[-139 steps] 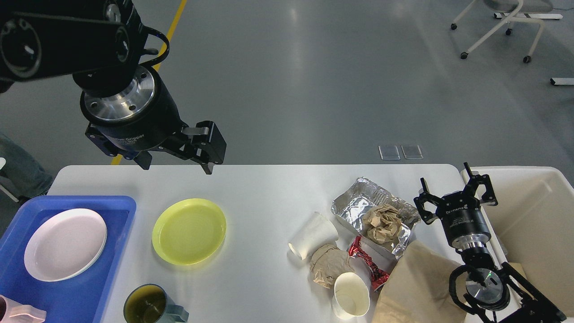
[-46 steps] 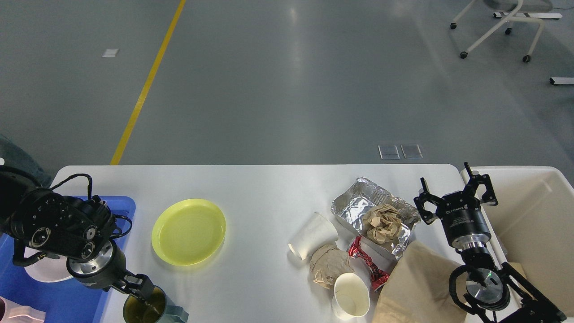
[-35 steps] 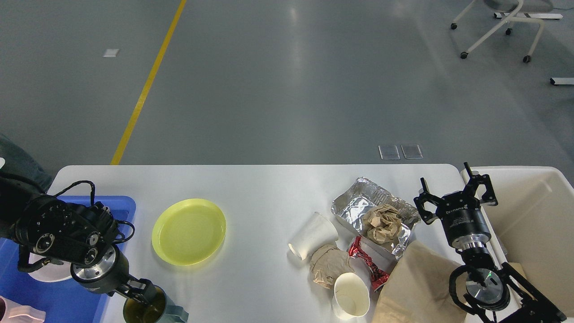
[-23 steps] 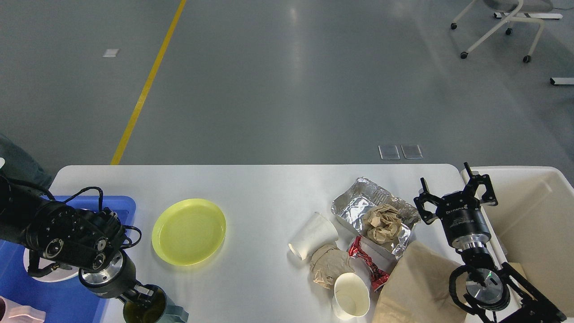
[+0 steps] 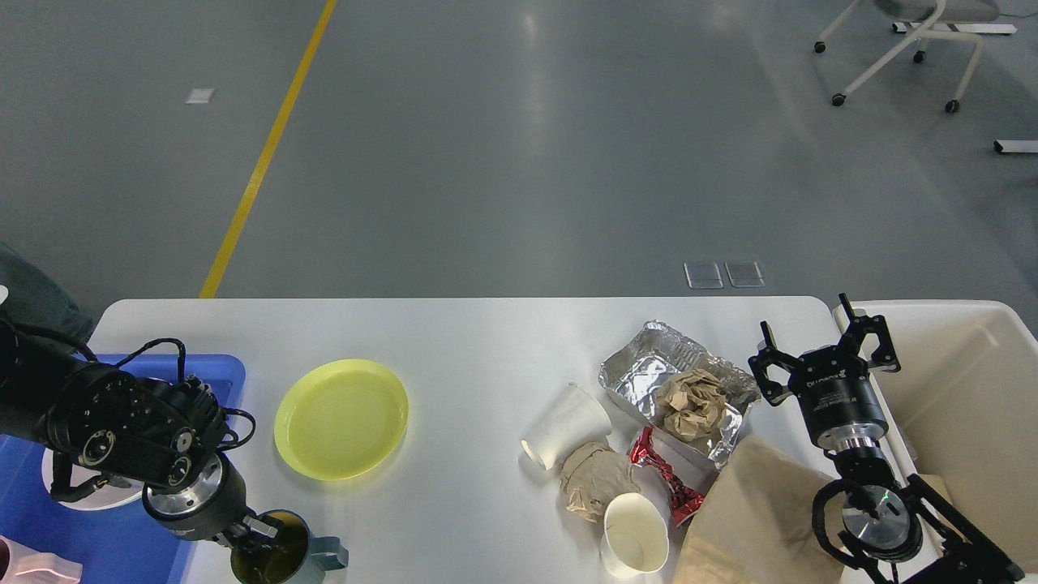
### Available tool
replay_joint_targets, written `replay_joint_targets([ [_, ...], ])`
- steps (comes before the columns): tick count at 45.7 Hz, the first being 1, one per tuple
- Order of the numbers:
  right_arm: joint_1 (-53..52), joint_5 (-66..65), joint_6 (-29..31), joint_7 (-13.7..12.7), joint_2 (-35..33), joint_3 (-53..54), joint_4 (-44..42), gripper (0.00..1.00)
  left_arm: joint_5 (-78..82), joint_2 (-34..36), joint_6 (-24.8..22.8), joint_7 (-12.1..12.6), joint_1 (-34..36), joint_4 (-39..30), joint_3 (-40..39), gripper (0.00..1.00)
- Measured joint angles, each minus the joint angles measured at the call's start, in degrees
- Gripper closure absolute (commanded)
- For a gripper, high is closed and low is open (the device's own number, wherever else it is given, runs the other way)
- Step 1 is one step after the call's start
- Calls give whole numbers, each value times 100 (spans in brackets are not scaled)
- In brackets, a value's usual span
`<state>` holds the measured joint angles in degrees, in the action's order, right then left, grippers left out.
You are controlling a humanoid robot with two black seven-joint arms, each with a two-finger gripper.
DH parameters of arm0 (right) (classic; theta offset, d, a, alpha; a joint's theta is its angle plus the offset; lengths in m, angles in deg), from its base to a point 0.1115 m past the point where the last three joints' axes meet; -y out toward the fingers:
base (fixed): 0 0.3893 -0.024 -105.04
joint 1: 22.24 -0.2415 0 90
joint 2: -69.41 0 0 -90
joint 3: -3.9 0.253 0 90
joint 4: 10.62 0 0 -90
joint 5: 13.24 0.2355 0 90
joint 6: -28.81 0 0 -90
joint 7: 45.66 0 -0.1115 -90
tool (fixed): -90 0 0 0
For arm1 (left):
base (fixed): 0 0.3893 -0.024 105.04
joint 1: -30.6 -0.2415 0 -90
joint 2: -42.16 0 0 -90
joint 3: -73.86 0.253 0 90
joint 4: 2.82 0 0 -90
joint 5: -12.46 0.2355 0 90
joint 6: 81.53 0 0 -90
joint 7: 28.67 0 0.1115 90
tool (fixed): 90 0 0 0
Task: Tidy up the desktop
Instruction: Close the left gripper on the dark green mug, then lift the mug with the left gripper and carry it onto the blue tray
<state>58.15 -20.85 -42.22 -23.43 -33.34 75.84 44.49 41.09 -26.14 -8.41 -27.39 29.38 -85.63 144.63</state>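
The desktop fills the lower half of our head view, white and glossy. Our left gripper sits at about 7 o'clock, its fingers reaching into the rim of the grey-green mug; they are dark and partly hidden, so we cannot tell whether they are clenched on it. Just at 9 o'clock of the mug lies the blue tray with a white plate in it (mostly covered by our arm). The yellow plate rests at 12 o'clock of the mug.

Our right gripper hovers at 4 o'clock with its fingers spread apart, holding nothing, beside the cream bin. At 9 o'clock of it sits the crumpled foil tray with a wad of brown paper. Near these lie a tipped paper cup, an upright paper cup, a red wrapper and a brown paper bag.
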Motion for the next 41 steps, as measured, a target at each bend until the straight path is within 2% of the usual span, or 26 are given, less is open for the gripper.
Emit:
replay_joint_targets([
  [4, 0, 0, 0, 0, 0, 3, 0, 0, -14, 31, -94, -21, 102, -5, -2, 100],
  [10, 0, 0, 0, 0, 0, 4, 0, 0, -208, 156, -626, -37, 571, -8, 7, 100],
  [18, -1, 0, 1, 0, 0, 4, -8, 0, -645, 360, -1593, -56, 1626, -79, 120, 100],
  [27, -5, -4, 1, 0, 0, 4, -9, 0, -1347, 422, -2349, -85, 2997, -316, 543, 100],
  [34, -6, -3, 1, 0, 0, 4, -9, 0, -1935, 186, -2882, -81, 3970, -504, 900, 100],
  [41, -6, 0, 1, 0, 0, 4, -9, 0, -2623, -321, -3040, -97, 4881, -924, 1324, 100],
])
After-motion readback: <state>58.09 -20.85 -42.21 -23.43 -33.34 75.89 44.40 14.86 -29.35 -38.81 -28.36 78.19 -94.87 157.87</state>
